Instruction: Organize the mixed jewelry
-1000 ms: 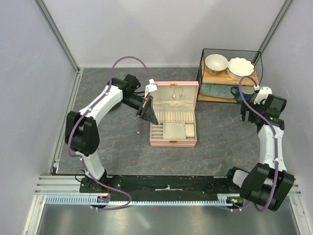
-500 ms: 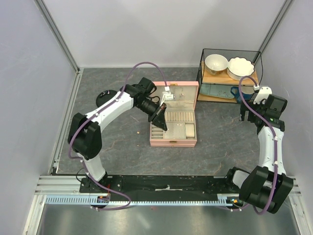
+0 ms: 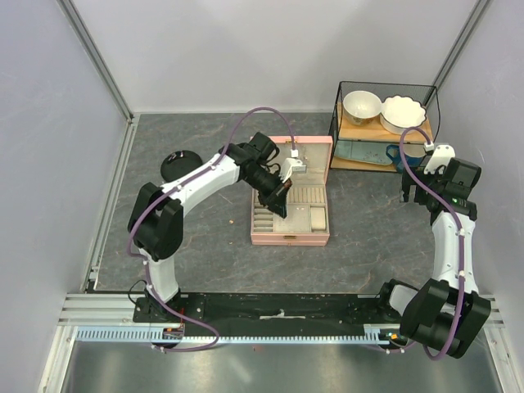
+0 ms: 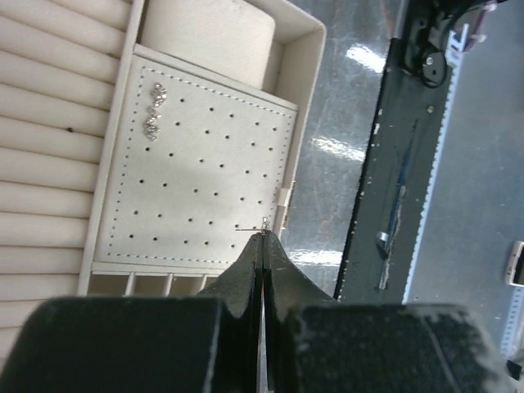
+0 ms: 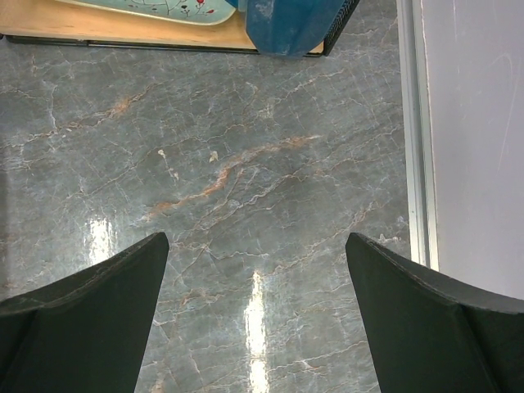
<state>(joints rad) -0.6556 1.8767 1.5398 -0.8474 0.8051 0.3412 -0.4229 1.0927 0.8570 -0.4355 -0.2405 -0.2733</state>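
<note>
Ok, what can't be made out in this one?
- Top view: the left gripper hides part of the pink box; anything in the black dish is too small.
- Left wrist view: whether the shut tips pinch the tiny pin or only touch it.
- Right wrist view: rack cut off by the top edge.

2 arms: left arm [image 3: 201,176], right arm [image 3: 449,237]. 1 pink box [image 3: 291,238], 1 pale cushion [image 4: 205,37] inside. 1 black dish [image 3: 180,166]. 1 wire basket [image 3: 385,83] w/ 2 bowls [image 3: 361,105] [image 3: 402,112]. Jewelry seen: a few sparkly pieces [image 4: 151,127], 1 tiny pin [image 4: 250,228].
</note>
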